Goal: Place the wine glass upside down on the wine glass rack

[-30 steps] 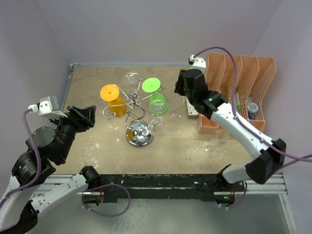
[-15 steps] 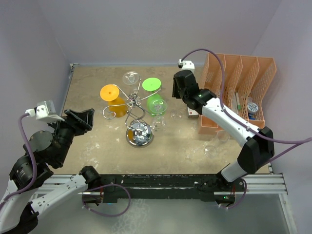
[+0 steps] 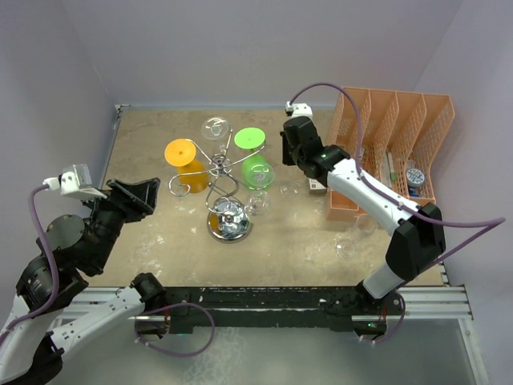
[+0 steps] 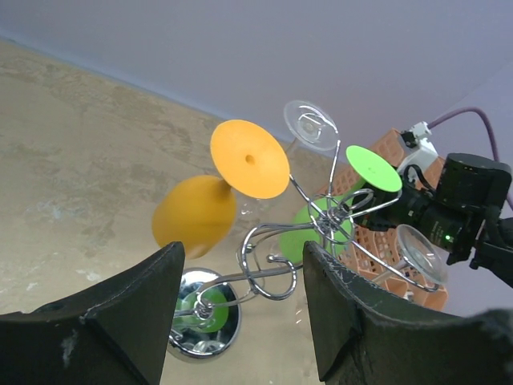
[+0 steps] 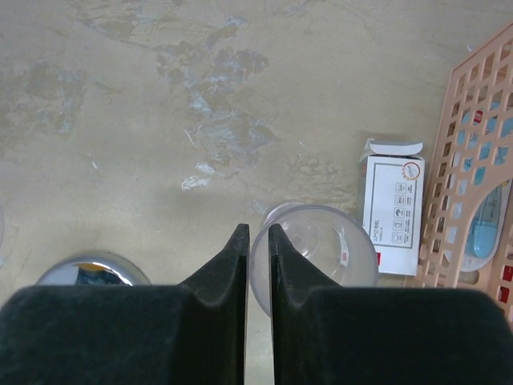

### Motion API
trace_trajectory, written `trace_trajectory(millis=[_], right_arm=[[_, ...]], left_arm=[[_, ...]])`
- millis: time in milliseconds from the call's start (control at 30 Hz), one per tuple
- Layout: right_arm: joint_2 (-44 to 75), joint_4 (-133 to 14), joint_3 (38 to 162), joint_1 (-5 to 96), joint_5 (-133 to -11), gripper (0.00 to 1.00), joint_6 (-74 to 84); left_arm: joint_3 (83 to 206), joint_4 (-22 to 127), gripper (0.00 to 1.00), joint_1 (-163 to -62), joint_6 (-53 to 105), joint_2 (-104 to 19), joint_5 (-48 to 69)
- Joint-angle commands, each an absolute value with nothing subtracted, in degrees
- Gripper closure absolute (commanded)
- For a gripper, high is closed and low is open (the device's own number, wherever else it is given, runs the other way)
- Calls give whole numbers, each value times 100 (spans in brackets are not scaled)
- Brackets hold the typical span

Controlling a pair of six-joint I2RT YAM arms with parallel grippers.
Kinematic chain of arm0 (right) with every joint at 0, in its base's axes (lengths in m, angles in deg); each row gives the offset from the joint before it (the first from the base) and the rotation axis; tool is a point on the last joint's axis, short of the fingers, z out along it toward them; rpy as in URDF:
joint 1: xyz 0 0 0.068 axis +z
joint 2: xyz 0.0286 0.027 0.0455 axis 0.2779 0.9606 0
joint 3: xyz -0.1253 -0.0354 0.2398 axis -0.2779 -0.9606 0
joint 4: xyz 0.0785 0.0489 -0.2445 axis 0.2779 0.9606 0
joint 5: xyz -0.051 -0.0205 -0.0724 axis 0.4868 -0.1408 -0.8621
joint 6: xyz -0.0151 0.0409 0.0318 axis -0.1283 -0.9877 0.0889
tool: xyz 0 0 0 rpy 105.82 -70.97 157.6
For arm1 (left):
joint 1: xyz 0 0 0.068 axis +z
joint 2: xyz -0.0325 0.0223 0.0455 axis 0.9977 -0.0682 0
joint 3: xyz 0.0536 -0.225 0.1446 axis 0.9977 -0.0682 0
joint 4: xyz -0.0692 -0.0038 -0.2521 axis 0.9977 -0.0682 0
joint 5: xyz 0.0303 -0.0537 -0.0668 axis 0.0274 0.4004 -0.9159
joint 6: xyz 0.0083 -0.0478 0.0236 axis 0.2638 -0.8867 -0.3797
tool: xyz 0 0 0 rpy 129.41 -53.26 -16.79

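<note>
The chrome wine glass rack [image 3: 227, 210] stands mid-table; an orange glass [image 3: 186, 164], a green glass [image 3: 256, 160] and a clear glass [image 3: 215, 127] hang from it upside down. A clear wine glass [image 3: 290, 189] stands upright on the table beside a white box; in the right wrist view this wine glass [image 5: 321, 241] is under and behind the fingertips. My right gripper [image 5: 258, 228] hovers above it, jaws shut to a thin slit and holding nothing. My left gripper [image 4: 244, 321] stays open at the left, facing the rack [image 4: 321, 216] from a distance.
An orange mesh organiser [image 3: 401, 136] fills the back right, with the white box [image 5: 393, 212] at its foot. Two more clear glasses [image 3: 357, 237] lie in front of it. Another clear glass [image 3: 258, 202] sits close to the rack's base [image 5: 92, 269].
The right gripper's jaws have closed from about half open, and that arm has moved down. The clear glass on the table stayed put. The left arm shifted slightly.
</note>
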State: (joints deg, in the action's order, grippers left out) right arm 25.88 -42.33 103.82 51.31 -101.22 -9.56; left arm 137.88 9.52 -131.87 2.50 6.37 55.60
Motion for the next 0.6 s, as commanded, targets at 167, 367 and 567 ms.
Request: trace_trajectory(millis=[167,367,567], right_arm=[[2246,-4269,10462,5112,-10202,95,-879],[1647,-4478,10309,5107,-10210,96,-1098],[641,-4799,9950,5111,-10489,96,-1466]], left_arm=[[14038,1494,42,-13177,77,492,4903],[14178,1871,42,-13179,115,333,4386],[14340,2403,42,-13177,144,-4,3787]])
